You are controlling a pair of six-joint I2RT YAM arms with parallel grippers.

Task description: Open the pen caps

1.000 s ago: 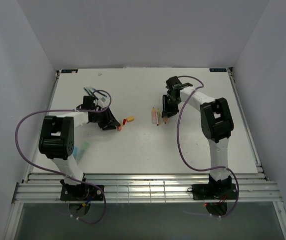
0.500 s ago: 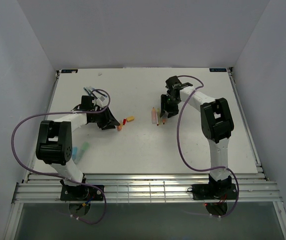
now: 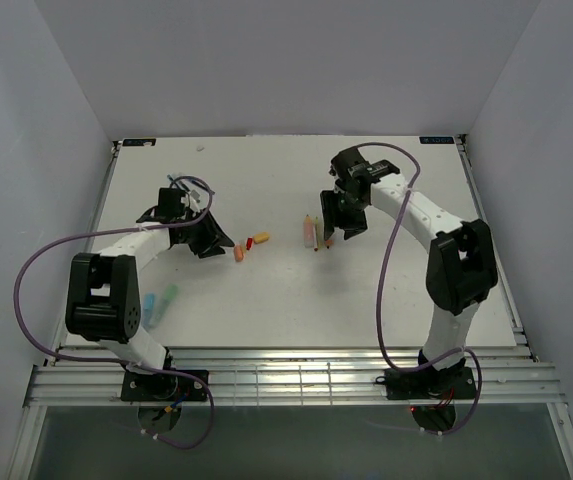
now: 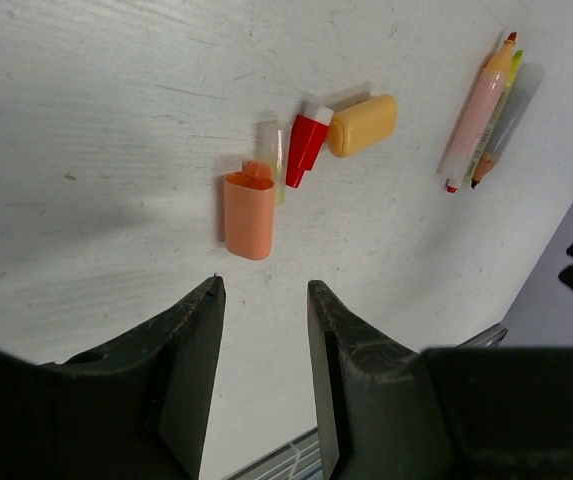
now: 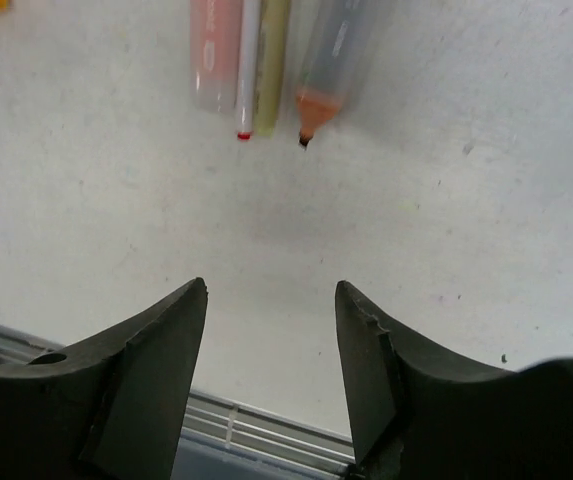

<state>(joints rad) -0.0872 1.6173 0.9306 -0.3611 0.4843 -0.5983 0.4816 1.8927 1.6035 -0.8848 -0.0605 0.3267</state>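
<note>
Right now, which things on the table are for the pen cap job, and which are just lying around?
For the job: orange cap, red cap, yellow cap, clear cap, uncapped pens, teal piece by the left arm (pen or cap, can't tell).
Just lying about: purple cables, small speck at the far edge.

Four caps lie flat in a loose row just ahead of the left gripper (image 4: 262, 290). A stubby orange cap (image 4: 249, 215) is nearest its fingertips, with a clear cap (image 4: 272, 160) just beside it. A red cap (image 4: 304, 150) with a white end comes next, and a yellow cap (image 4: 362, 125) lies farthest off. Ahead of the right gripper (image 5: 271, 290), uncapped pens lie side by side, some with their tips toward it. They are a pink pen (image 5: 214, 50), a slim white pen (image 5: 249, 70) with a red tip, a yellowish pen (image 5: 272, 60) and, slightly apart, a grey pen (image 5: 334, 50) with an orange tip.
</note>
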